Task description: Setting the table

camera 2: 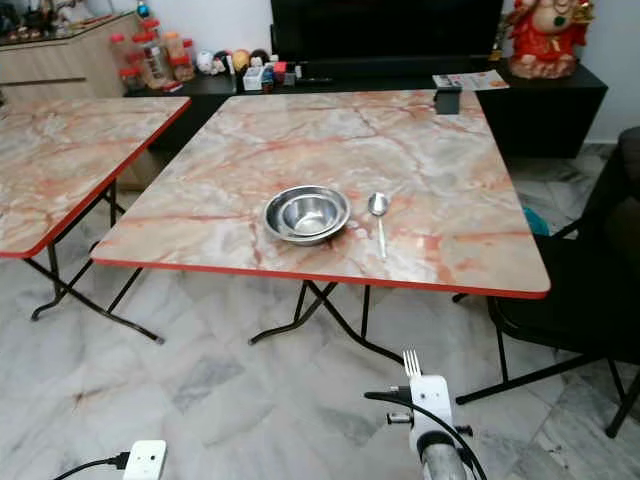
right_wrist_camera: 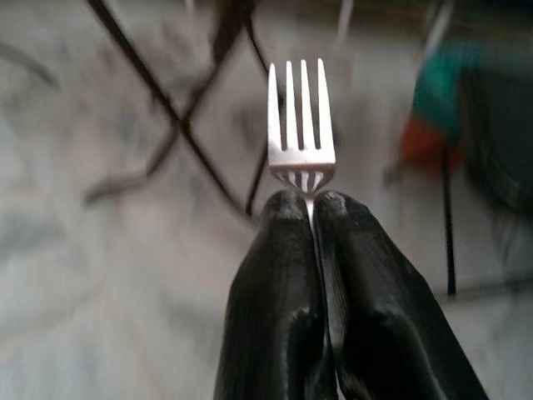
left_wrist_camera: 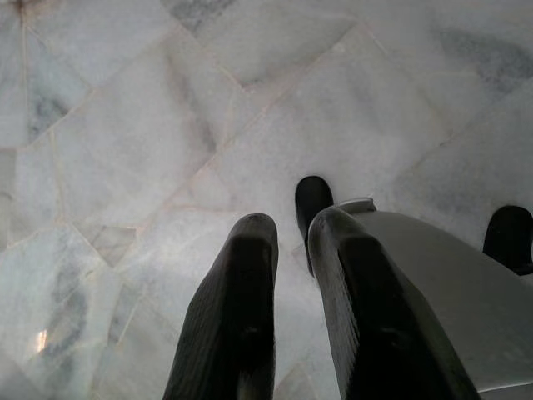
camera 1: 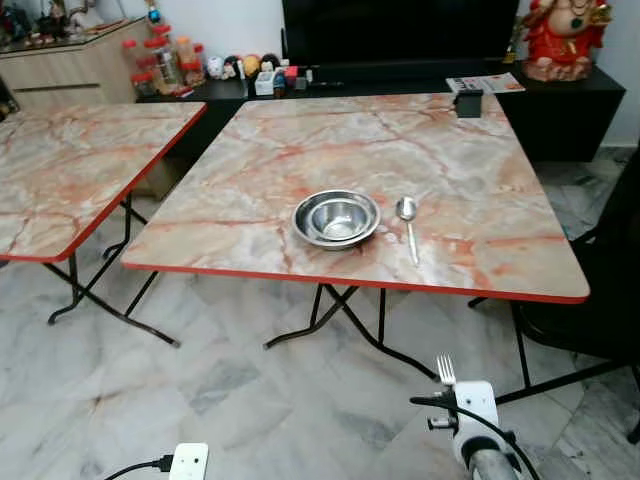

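Steel bowl [camera 1: 336,218] sits upright near the front edge of the marble-look tabletop [camera 1: 420,160], empty as far as I can see. Spoon [camera 1: 408,226] lies just to its right, bowl end away from the edge. Fork [right_wrist_camera: 301,117] is pinched in the right end effector [right_wrist_camera: 310,200], tines pointing out, low in front of the tabletop.

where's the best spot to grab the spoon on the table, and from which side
Take the spoon by its thin handle, probably from above. It lies flat beside the steel bowl, bowl end away from the robot and handle toward the near table edge, so fingers should close across the handle's width.
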Controlling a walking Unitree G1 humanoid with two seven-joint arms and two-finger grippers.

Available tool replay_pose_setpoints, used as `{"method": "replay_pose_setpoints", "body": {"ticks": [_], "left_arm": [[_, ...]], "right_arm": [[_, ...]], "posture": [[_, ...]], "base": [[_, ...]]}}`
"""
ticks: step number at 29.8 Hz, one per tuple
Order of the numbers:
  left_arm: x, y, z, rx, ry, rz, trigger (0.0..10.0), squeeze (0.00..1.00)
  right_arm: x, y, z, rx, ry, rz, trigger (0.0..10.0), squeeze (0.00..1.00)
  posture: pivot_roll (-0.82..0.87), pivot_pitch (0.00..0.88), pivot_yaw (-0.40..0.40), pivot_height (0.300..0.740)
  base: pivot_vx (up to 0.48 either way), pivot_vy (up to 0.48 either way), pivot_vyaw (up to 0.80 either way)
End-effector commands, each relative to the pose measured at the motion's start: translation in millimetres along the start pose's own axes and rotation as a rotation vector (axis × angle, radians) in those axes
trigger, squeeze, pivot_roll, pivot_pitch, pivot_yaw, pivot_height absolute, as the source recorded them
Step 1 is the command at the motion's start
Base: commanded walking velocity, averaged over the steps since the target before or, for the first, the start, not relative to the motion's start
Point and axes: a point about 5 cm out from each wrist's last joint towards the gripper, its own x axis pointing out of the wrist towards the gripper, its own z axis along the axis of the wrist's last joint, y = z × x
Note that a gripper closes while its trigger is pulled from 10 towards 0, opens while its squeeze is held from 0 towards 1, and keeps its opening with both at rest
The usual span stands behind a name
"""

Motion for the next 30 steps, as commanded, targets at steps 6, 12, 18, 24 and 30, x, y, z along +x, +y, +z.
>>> {"method": "replay_pose_setpoints", "body": {"ticks": [6, 12, 18, 24, 30], "left_arm": [[-0.2, 5.8, 0, -0.002, 0.001, 0.011, 10.0, 0.00], [-0.3, 4.4, 0, 0.005, 0.002, 0.005, 10.0, 0.00], [0.5, 2.7, 3, 0.001, -0.003, 0.003, 10.0, 0.00], [2.3, -2.5, 10, -0.006, -0.022, -0.002, 10.0, 0.00], [2.9, -2.3, 13, -0.021, -0.033, 0.009, 10.0, 0.00]], "right_arm": [[-12.2, 5.5, 50, -0.056, -0.338, 0.077, 10.0, 0.00], [-27.5, 15.3, 77, -0.104, -0.477, 0.157, 10.0, 0.00], [-13.4, 17.2, 104, -0.068, -0.503, 0.119, 10.0, 0.00], [30.4, 26.2, 152, 0.125, -0.493, 0.034, 10.0, 0.00], [46.5, 33.5, 183, 0.156, -0.506, 0.049, 10.0, 0.00]], "posture": [[-0.12, 0.000, 0.078, 0.740], [-0.13, 0.000, 0.076, 0.740], [-0.14, 0.000, 0.080, 0.740], [-0.13, 0.000, 0.078, 0.740], [-0.11, 0.000, 0.069, 0.740]], "base": [[0.000, 0.000, 0.00], [0.000, 0.000, 0.00], [0.000, 0.000, 0.00], [0.000, 0.000, 0.00], [0.042, 0.000, -0.26]]}}
